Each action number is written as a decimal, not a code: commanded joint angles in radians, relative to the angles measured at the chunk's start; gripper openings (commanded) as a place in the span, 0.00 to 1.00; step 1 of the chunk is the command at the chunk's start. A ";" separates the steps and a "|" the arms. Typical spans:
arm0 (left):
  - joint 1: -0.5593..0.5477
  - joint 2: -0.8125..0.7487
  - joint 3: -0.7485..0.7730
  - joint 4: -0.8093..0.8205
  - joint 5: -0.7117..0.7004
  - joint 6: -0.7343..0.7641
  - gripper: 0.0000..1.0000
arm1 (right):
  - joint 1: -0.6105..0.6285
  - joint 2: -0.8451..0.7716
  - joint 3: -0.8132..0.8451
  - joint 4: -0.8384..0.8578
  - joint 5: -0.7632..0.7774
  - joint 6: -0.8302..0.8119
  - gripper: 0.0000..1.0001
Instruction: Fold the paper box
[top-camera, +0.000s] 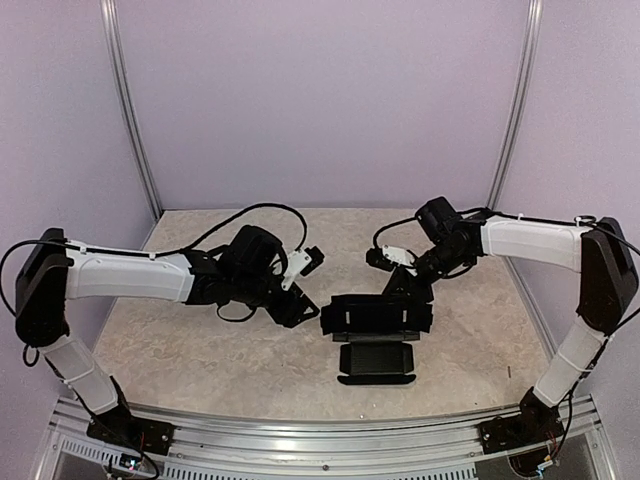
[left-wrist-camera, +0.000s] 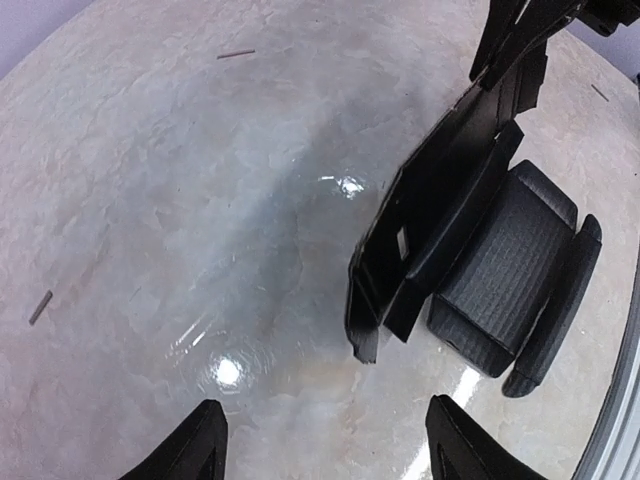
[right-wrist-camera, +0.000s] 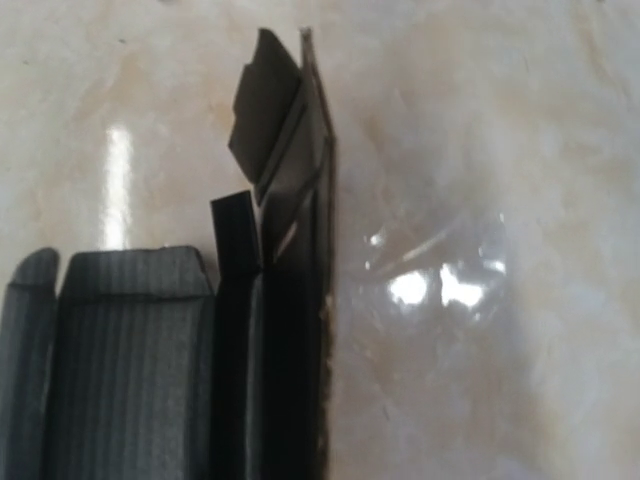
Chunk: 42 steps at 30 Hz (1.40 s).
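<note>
The paper box (top-camera: 375, 318) is matte black card at the table's middle, its back walls raised and a ribbed flap (top-camera: 376, 362) lying flat toward the near edge. In the left wrist view the paper box (left-wrist-camera: 470, 240) stands ahead and to the right. My left gripper (top-camera: 303, 285) hangs open just left of the box and holds nothing; both its fingertips (left-wrist-camera: 205, 445) show above bare table. At the box's far right top edge my right gripper (top-camera: 405, 287) is shut on the raised wall (right-wrist-camera: 295, 340). That wall runs straight down to the jaws, whose fingers are hidden.
The tabletop (top-camera: 200, 340) is pale marble-patterned, walled by lilac panels with metal posts (top-camera: 135, 120). A metal rail (top-camera: 320, 440) runs along the near edge, with both arm bases on it. Small dark specks (left-wrist-camera: 40, 307) lie on the table left of the box.
</note>
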<state>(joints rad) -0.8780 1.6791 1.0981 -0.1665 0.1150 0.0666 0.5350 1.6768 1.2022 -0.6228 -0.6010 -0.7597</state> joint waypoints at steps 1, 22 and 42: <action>-0.004 -0.118 -0.188 0.257 -0.021 -0.219 0.68 | 0.005 -0.063 -0.054 0.095 0.072 0.077 0.00; 0.035 0.211 -0.051 0.448 0.050 -0.261 0.47 | -0.046 -0.106 -0.198 0.287 0.109 0.133 0.00; 0.106 0.337 0.005 0.598 0.443 -0.203 0.28 | -0.076 0.034 -0.061 0.166 0.016 0.113 0.00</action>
<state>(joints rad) -0.7692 1.9984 1.0760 0.3965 0.4774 -0.1665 0.4648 1.6745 1.0946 -0.3901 -0.5426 -0.6380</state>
